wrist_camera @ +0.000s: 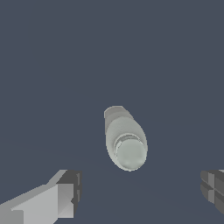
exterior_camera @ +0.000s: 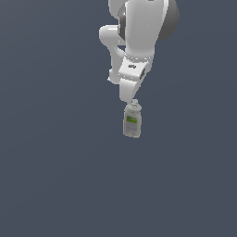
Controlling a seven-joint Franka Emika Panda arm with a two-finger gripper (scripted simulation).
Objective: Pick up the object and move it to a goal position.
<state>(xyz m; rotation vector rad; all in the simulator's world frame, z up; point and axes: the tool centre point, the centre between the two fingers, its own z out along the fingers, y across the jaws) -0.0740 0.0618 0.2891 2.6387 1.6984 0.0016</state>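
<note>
From the frame's top, the arm points its pincer (exterior_camera: 128,98) down above the upright bottle (exterior_camera: 132,121) (frame centre); jaws spread wide, gripping nothing.

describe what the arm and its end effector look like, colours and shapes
The arm is glossy white with rounded, bulbous links and dark grey at the joints. It narrows to a blocky white wrist piece. In the wrist view the end effector has two squared fingers: pale grey bodies ending in darker grey, ridged pads. No cables, markings or labels show on it.
</note>
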